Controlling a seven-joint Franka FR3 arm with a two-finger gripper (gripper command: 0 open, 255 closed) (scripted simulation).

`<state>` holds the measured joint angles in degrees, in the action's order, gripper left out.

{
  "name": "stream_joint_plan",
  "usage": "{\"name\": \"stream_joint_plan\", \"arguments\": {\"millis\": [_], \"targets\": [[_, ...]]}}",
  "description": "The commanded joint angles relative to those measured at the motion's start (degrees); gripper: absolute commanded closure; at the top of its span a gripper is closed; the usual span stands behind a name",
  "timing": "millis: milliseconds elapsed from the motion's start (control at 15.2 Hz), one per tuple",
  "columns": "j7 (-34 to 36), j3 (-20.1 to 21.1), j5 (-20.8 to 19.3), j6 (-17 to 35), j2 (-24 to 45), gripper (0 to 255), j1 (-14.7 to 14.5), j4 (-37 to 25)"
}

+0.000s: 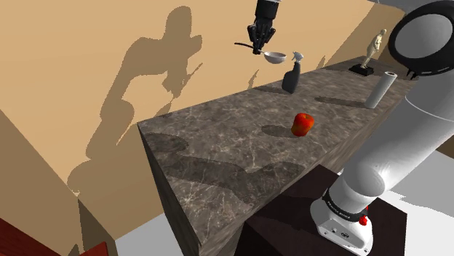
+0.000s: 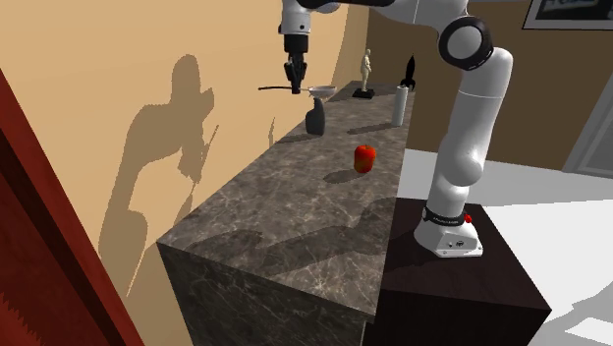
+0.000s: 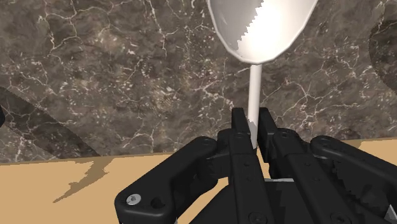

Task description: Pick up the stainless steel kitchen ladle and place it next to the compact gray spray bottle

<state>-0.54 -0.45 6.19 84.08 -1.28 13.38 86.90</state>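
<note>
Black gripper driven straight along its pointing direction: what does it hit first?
Likely the dark marble countertop near its wall-side edge, directly beneath the gripper shut on the silver ladle; depth unclear.

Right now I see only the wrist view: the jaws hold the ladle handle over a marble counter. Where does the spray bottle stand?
Observer: The dark gray spray bottle stands upright by the wall-side edge of the counter, close beside the bowl of the ladle.
Operator: How high is the ladle?
Observer: It hangs in the air, level, at about the height of the bottle's top.
Operator: Is anything else near the bottle?
Observer: A red fruit lies on the counter, apart from the bottle, toward the stand.
</note>
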Motion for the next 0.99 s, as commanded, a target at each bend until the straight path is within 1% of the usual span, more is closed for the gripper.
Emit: {"name": "stream_joint_plan", "arguments": {"millis": [0,462,726,924], "targets": [[-3.27,-1.64,-0.1,-0.45,0.24,255,1.56,-0.33],[-12.87,-6.51,-0.13,-2.56,3.97,255,6.46,-5.15],[-18.3,-9.12,0.32,-4.26,7.61,255,9.53,-9.9],[-22.3,-10.9,0.98,-5.93,11.18,255,12.1,-14.66]]}}
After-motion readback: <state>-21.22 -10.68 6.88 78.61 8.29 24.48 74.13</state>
